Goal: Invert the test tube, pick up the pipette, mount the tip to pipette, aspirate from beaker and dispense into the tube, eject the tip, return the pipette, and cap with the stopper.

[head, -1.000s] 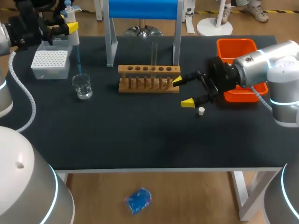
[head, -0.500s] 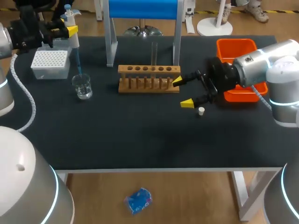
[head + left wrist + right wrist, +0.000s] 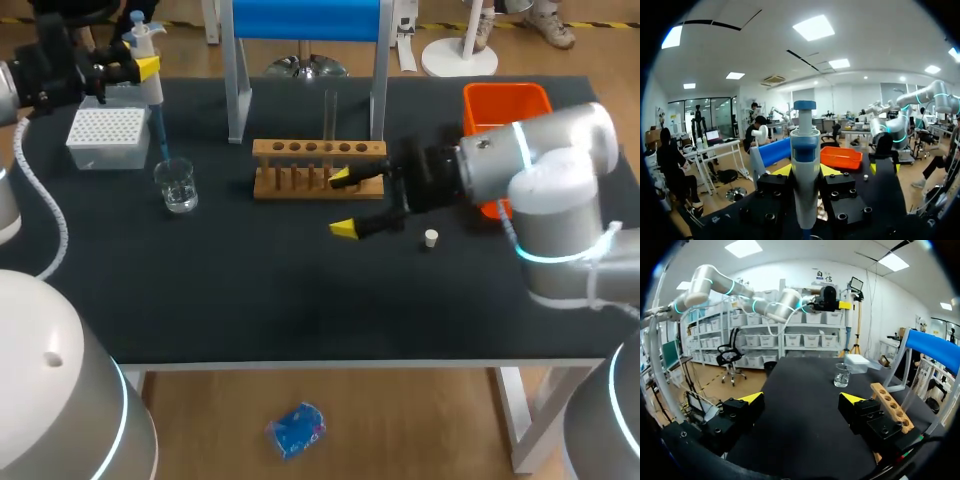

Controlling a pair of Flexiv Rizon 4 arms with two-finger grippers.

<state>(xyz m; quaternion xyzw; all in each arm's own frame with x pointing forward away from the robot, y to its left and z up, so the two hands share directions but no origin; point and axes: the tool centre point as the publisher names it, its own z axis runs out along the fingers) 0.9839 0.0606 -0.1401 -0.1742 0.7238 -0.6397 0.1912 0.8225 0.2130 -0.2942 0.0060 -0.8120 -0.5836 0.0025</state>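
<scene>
My left gripper [image 3: 125,68] is shut on the white and blue pipette [image 3: 148,62] at the table's far left. The pipette's blue tip [image 3: 160,130] points down, ending just above the glass beaker [image 3: 178,186]. In the left wrist view the pipette [image 3: 805,170] stands upright between the fingers. A clear test tube [image 3: 330,113] stands in the wooden rack [image 3: 318,167]. My right gripper [image 3: 345,204] is open in front of the rack, with nothing between its fingers; the right wrist view shows the gripper [image 3: 801,400] facing the beaker [image 3: 842,375]. A small white stopper [image 3: 431,237] lies on the table under my right arm.
A white tip box [image 3: 105,135] sits behind the beaker. An orange bin [image 3: 505,105] stands at the back right, partly hidden by my right arm. The blue-topped pipette stand [image 3: 305,20] straddles the space behind the rack.
My right arm has swung left along the front of the rack, past the stopper. The left gripper has shifted the pipette slightly left.
</scene>
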